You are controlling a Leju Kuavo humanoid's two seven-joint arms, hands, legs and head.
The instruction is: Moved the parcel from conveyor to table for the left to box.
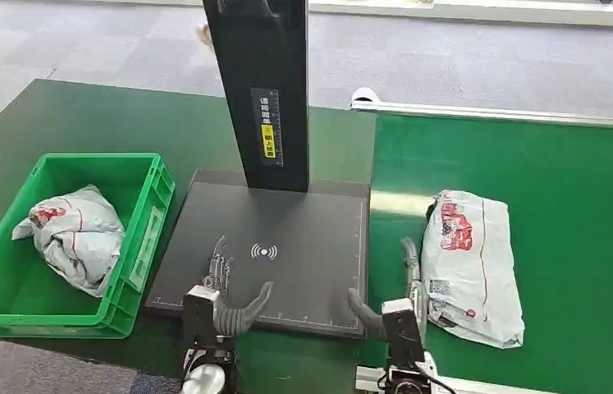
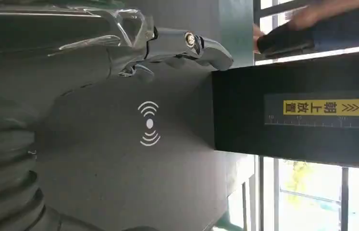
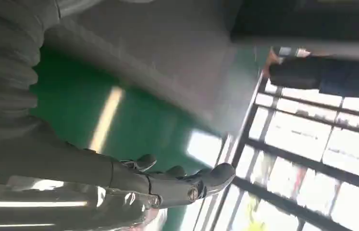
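Parcel [image 1: 473, 267], grey-white plastic mailer w/ red print, lies flat on the green conveyor belt [image 1: 565, 213], long axis running away from the robot, just right of the right hand [image 1: 397, 287]. Nothing grips it. Right hand is upright at the near edge of the scene, fingers [image 1: 410, 258] spread and extended, thumb stuck out to the left, holding nothing; fingers look right beside the parcel's left edge, contact can't be confirmed. Right wrist view shows those fingers [image 3: 201, 180] stretched out over green surface, blurred.

Left hand [image 1: 225, 287] sits over the near-left part of the dark scanner pad [image 1: 303, 230], fingers apart, thumb out to the right, empty. Left wrist view: thumb [image 2: 191, 45] over the pad [image 2: 119, 168], w/ the white wireless symbol [image 2: 149, 123] near it.

Wireless symbol [image 1: 264, 251] sits mid-pad, between and beyond the two hands. Left of the pad, touching or nearly so, a green crate [image 1: 143, 238] on the dark green table [image 1: 81, 115]; inside it a second crumpled mailer [image 1: 73, 234]. Farther back, black scanner post [image 1: 262, 90] rises from the pad's far edge, yellow label [image 1: 267, 141] on its face. Beyond: grey floor [image 1: 467, 66].
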